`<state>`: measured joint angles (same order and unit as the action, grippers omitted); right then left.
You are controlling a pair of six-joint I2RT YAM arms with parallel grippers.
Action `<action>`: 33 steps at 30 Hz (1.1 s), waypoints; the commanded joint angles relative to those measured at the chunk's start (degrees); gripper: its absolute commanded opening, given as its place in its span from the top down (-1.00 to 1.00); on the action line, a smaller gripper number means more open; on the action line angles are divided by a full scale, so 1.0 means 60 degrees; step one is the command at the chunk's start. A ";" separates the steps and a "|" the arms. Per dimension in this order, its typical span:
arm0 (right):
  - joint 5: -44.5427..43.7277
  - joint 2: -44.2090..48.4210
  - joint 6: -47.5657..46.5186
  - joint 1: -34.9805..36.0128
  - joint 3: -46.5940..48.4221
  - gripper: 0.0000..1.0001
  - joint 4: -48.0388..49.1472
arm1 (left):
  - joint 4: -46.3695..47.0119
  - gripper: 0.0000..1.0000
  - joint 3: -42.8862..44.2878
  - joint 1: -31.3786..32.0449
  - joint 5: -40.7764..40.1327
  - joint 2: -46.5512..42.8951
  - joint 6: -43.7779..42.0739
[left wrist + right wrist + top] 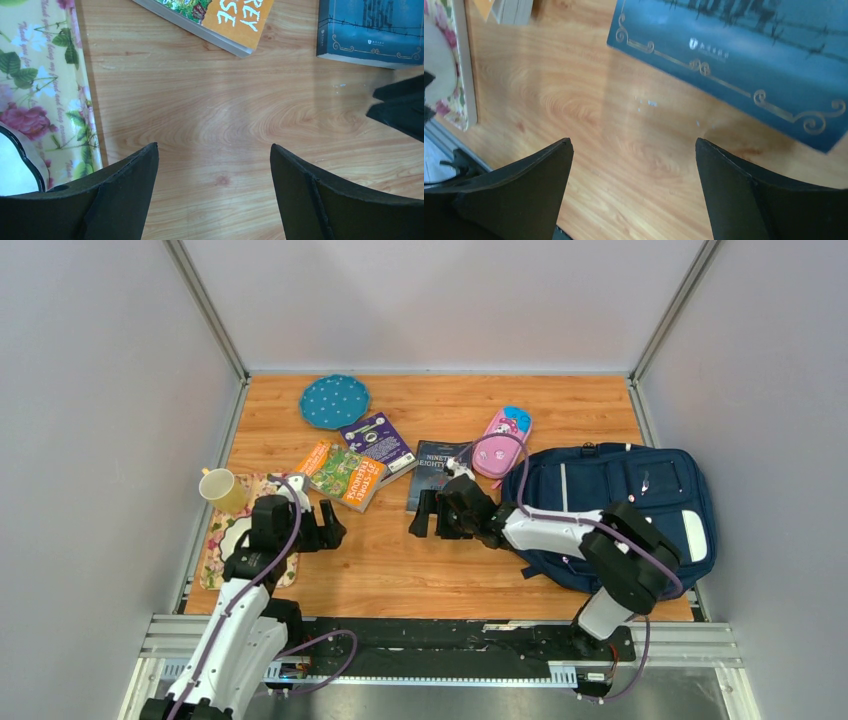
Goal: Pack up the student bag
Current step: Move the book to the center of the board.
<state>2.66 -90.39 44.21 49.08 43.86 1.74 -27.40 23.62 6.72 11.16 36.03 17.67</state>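
Observation:
The navy blue student bag (640,500) lies flat at the right of the table. My right gripper (428,517) is open and empty, low over the wood just in front of a dark blue book (437,468), which also shows in the right wrist view (744,60). My left gripper (328,524) is open and empty over bare wood, near the corner of an orange and green book (342,475), seen in the left wrist view (220,20). In that view my right gripper's fingers (400,107) show at the right edge.
A purple book (378,443), a blue dotted round pouch (335,401) and a pink pencil case (503,441) lie at the back. A yellow cup (221,489) and a white dish (236,535) sit on a floral mat (215,550) at the left.

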 commanded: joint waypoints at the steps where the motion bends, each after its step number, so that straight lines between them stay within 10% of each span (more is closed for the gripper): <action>1: -0.1101 -0.0884 0.0192 -0.0079 0.1112 -0.92 0.0355 | 0.0317 -0.78 0.0049 -0.0007 0.0613 -0.0219 -0.0191; 13: 0.0289 -0.3113 -0.1038 -0.1720 0.3674 -0.93 0.0253 | 0.2468 -0.78 -0.0623 0.0168 0.3851 0.0601 0.0961; 33: 0.1140 -0.0917 -0.0775 -0.2028 0.2638 -0.93 0.0487 | 0.6369 -0.73 0.0574 0.2190 0.2215 0.5901 0.1101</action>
<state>8.54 -100.40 39.20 36.93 61.60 1.65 6.20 20.75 19.68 27.79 64.38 29.10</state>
